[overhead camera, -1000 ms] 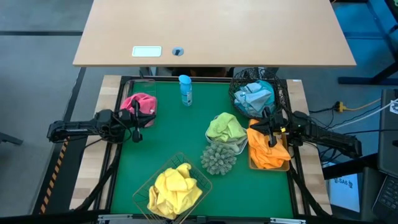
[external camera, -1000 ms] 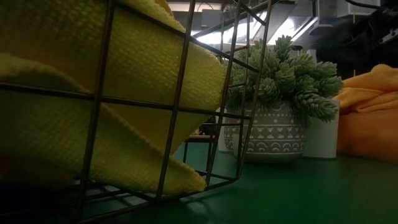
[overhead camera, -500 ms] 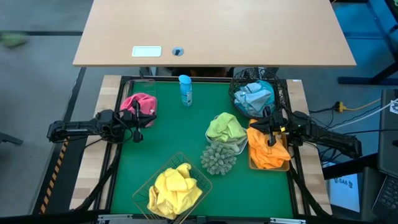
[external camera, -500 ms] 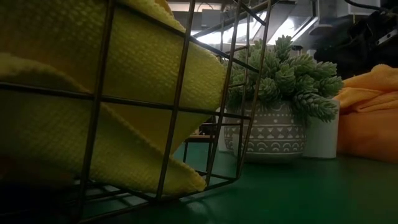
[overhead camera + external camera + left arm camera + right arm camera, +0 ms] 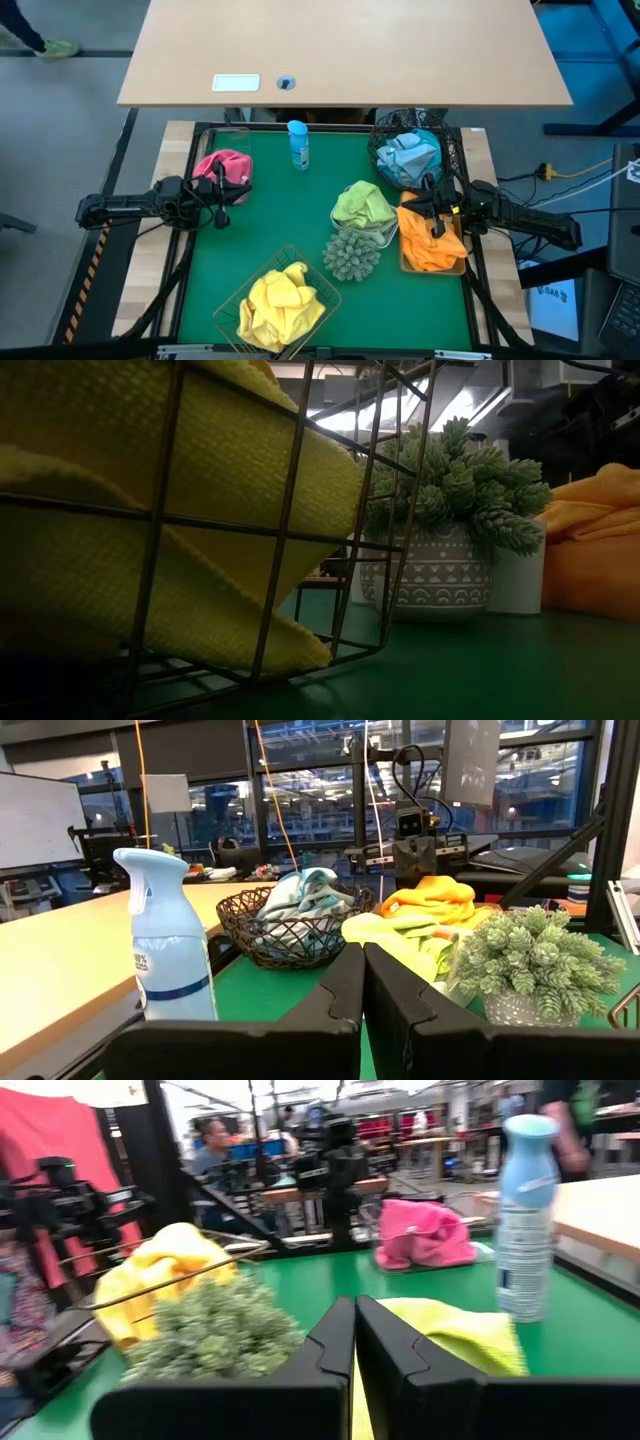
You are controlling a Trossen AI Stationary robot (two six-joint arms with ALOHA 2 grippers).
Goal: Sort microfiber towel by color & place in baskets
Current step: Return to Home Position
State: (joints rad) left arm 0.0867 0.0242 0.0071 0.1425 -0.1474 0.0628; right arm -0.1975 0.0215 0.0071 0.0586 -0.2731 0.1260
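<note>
Green mat (image 5: pixel 290 220), gold wire basket (image 5: pixel 284 515), tan desk (image 5: pixel 340 50), windowed workshop (image 5: pixel 300 800) beyond

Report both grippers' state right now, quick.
Left gripper: shut, holding nothing, beside the pink towel.
Right gripper: shut, holding nothing, by the orange towel.

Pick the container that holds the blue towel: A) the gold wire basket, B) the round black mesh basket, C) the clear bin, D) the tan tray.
B: the blue towel lies bunched inside the round black mesh basket, not in any other container.
</note>
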